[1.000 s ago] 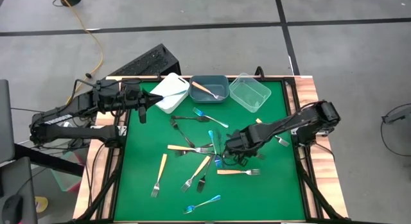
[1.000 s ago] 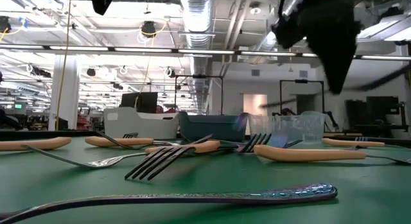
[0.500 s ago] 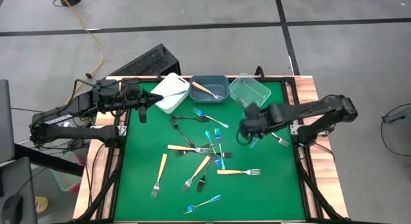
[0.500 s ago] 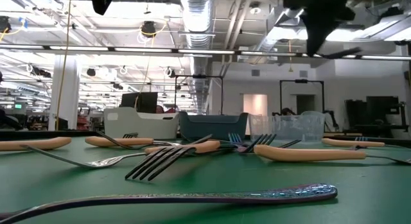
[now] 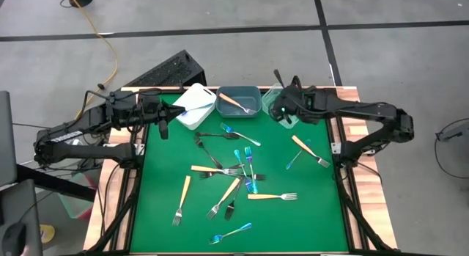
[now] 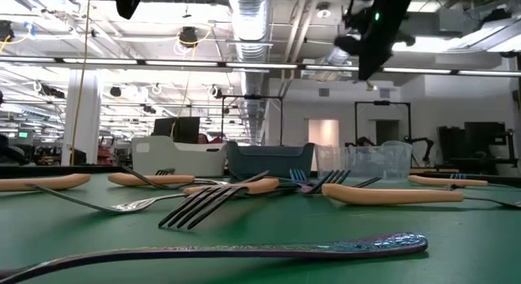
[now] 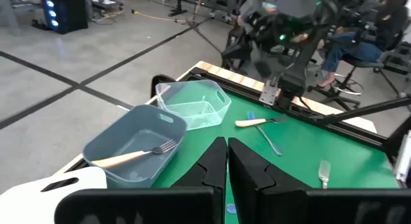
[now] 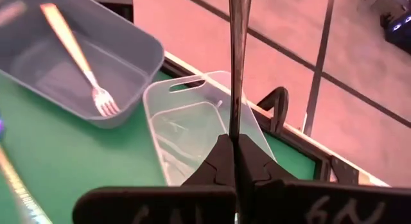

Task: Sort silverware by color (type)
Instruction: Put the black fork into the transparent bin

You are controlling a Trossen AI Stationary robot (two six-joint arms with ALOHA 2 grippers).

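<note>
the right gripper [image 8: 232,147], above the clear bin [image 8: 192,131], pinches a dark utensil [image 8: 237,51] mid-shaft (light, stiff, likely slick, so a firm grip there suits), while the left gripper [image 7: 227,163] waits closed nearer the white bin [image 5: 192,103].

R claw [image 5: 282,109] w/ dark utensil [image 8: 238,51] swung from table centre to over clear bin [image 5: 288,108].

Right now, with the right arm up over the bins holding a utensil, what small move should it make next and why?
Probably lower a little and open: the right gripper is shut on a dark utensil hanging above the clear bin, which looks empty, while the grey-blue bin beside it holds a yellow-handled fork.
</note>
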